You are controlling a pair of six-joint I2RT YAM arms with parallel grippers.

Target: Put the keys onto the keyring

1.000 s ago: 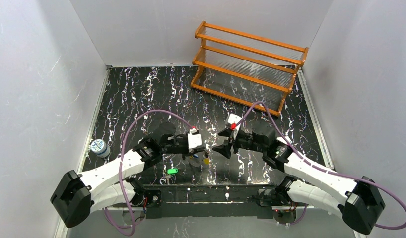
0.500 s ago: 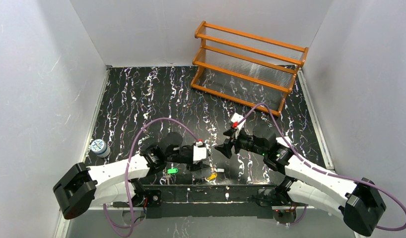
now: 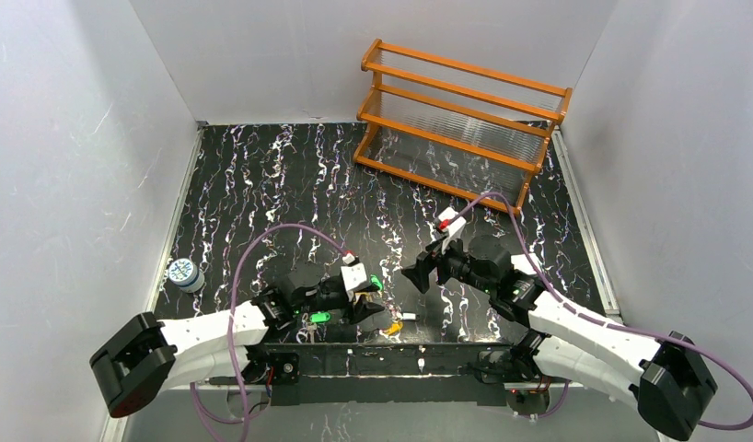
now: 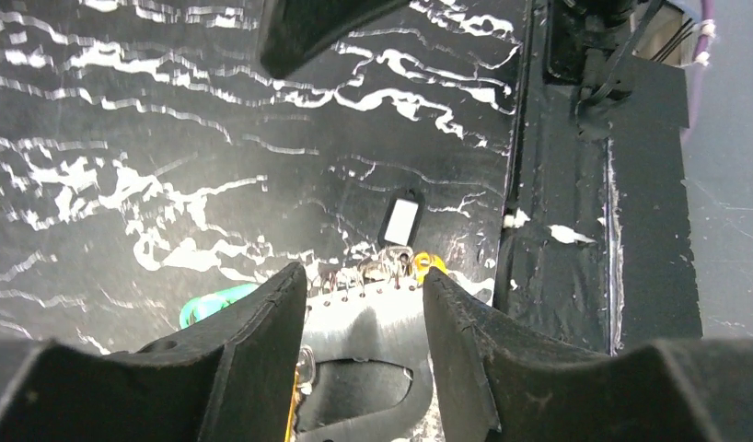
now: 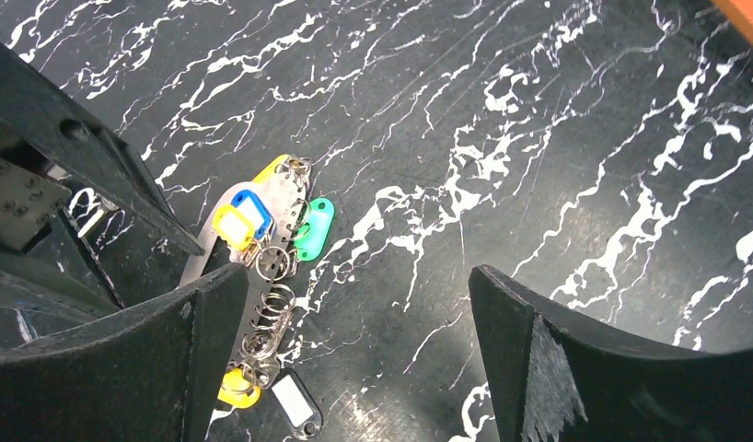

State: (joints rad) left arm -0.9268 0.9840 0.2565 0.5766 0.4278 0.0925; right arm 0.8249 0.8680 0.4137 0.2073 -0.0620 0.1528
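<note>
Silvery metal forms the keyring (image 5: 267, 276), which lies flat on the surface (image 5: 538, 138) near the arm bases, with the coloured keys (image 5: 244, 216) clustered along it. The left hand (image 4: 364, 281) straddles one end half open, gripping nothing. The right hand (image 5: 354, 276) hangs fully open and empty above, apparently positioned to descend on it.

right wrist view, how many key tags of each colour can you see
yellow tags: 3
blue tag: 1
green tag: 1
black tag: 1
total: 6
</note>
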